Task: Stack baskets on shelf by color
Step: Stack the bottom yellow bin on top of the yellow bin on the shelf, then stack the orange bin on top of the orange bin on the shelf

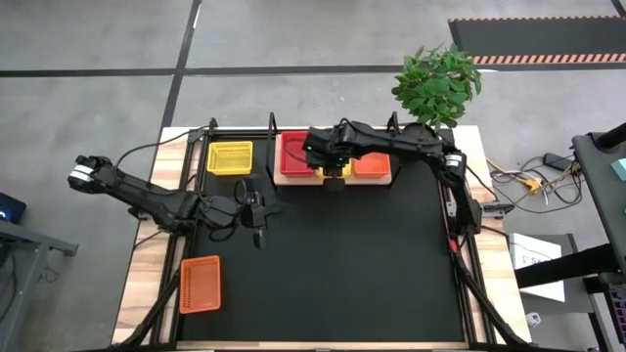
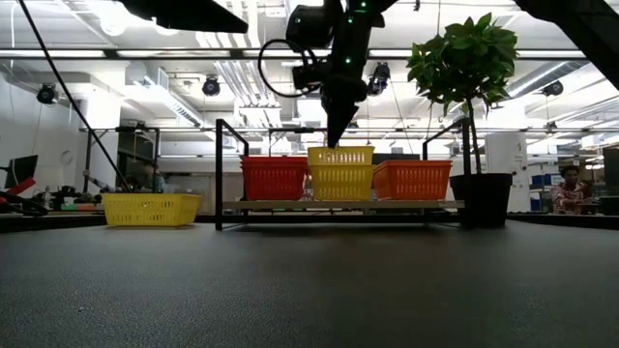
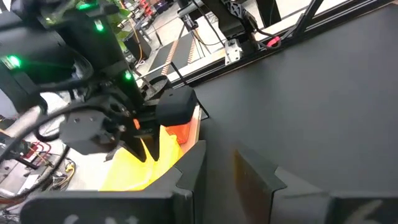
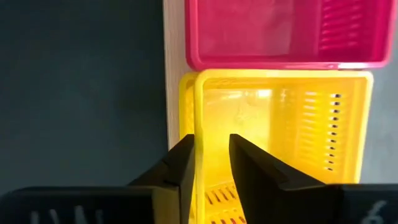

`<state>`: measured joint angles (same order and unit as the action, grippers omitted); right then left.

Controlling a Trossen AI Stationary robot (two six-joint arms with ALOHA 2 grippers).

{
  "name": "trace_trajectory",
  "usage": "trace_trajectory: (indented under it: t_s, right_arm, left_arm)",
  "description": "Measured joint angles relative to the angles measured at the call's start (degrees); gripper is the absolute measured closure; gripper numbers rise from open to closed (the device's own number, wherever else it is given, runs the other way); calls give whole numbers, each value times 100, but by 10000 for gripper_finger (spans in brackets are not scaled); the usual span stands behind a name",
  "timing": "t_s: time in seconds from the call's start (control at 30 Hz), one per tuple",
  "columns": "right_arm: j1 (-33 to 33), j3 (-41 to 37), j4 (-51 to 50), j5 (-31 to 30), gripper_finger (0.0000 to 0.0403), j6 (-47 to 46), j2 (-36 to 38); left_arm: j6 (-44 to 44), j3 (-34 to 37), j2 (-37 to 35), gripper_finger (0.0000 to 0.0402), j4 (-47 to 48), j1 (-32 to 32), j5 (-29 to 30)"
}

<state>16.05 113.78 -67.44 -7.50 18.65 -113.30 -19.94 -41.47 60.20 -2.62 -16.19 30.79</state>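
Note:
The shelf (image 1: 335, 182) stands at the table's far edge and carries a pink-red basket (image 2: 274, 178), a yellow stack (image 2: 340, 174) in the middle and an orange basket (image 2: 412, 180). My right gripper (image 4: 211, 146) points down over the top yellow basket (image 4: 280, 124) and is open around its near wall. Another yellow basket (image 1: 230, 156) rests flat on the mat, left of the shelf. An orange basket (image 1: 200, 284) lies near the table's near left corner. My left gripper (image 3: 227, 180) hangs open above the mat (image 1: 257, 220), between those two, touching nothing. My right gripper straddles the rim of the top yellow basket's near-side wall (image 4: 199, 118), one finger inside the basket and one outside. The fingers come from above, pointing down. The basket sits level, nested on the yellow one below it (image 2: 340, 188).
A potted plant (image 1: 436, 83) stands at the shelf's right end. Black upright posts (image 2: 219, 174) frame the shelf. The black mat (image 1: 362, 264) spreads wide in front of the shelf. People and equipment show in the room beyond the table.

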Motion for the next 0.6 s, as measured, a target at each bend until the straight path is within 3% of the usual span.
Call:
trace_trajectory:
  t_s: [0.23,0.5,0.6]
  right_arm:
    - [0,125,-170,0,308,87,60]
    - [-2,33,-165,7,383,151,60]
    - [-4,-16,-172,23,392,158,60]
  left_arm:
    - [-2,53,0,343,1,11,0]
    - [-2,61,0,343,-20,11,2]
    - [-2,61,0,343,-20,11,4]
